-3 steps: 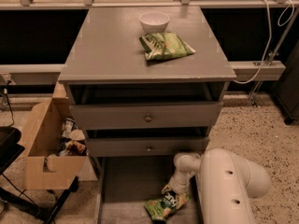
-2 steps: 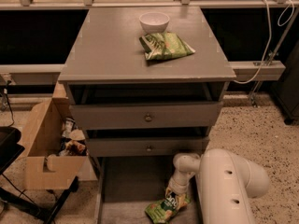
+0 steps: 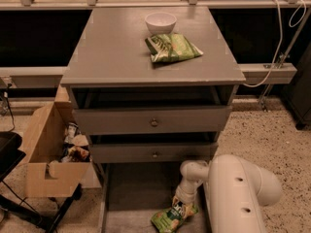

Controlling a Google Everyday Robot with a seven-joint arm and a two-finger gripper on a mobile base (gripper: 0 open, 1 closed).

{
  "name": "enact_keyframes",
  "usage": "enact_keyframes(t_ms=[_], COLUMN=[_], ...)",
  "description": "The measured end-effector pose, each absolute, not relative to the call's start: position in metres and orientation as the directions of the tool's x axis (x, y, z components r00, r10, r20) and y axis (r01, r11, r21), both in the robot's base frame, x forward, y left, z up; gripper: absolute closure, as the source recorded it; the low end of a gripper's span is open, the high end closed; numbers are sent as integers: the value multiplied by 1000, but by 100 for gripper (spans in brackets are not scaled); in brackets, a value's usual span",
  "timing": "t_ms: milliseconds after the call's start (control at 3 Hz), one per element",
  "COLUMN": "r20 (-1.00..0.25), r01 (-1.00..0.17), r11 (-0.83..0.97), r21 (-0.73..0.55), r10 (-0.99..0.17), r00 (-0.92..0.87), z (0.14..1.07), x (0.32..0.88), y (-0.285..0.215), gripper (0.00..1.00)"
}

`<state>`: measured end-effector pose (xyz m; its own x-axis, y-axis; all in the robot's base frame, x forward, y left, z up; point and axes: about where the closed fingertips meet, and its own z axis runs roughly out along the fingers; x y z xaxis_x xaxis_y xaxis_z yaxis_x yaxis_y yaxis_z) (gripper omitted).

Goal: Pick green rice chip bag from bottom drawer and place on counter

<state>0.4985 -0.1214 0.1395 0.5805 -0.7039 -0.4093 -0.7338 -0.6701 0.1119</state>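
The green rice chip bag (image 3: pixel 169 220) lies in the bottom drawer (image 3: pixel 136 191), near its front right, with its upper end against my gripper. My gripper (image 3: pixel 182 204) reaches down from the white arm (image 3: pixel 238 188) at the lower right and sits on the bag's top end. The bag hides the gripper's tip. The counter (image 3: pixel 112 47) is the grey slab on top of the cabinet, well above the gripper.
A white bowl (image 3: pixel 160 22) and a paler green bag (image 3: pixel 172 47) sit at the back right of the counter. Two knobbed drawers (image 3: pixel 153 122) stand slightly open above the bottom drawer. A cardboard box (image 3: pixel 46 149) with items stands at the left. A cable hangs at the right.
The green bag has shifted slightly left and toward the drawer's front under the gripper. The arm has barely moved.
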Motion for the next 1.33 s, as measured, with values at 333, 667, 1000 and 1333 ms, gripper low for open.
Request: enact_keyframes(t_ms=[333, 667, 1000, 1333], r20=[-357, -353, -370, -383], r01=[-777, -821, -853, -862], r11=[-622, -561, -515, -504], r21=[92, 103, 86, 59], r10=[-749, -792, -811, -808], r00=[558, 498, 453, 447], z=[177, 255, 342, 410], x=[506, 493, 487, 491], y=[-131, -128, -123, -115], gripper=[100, 100, 100, 100])
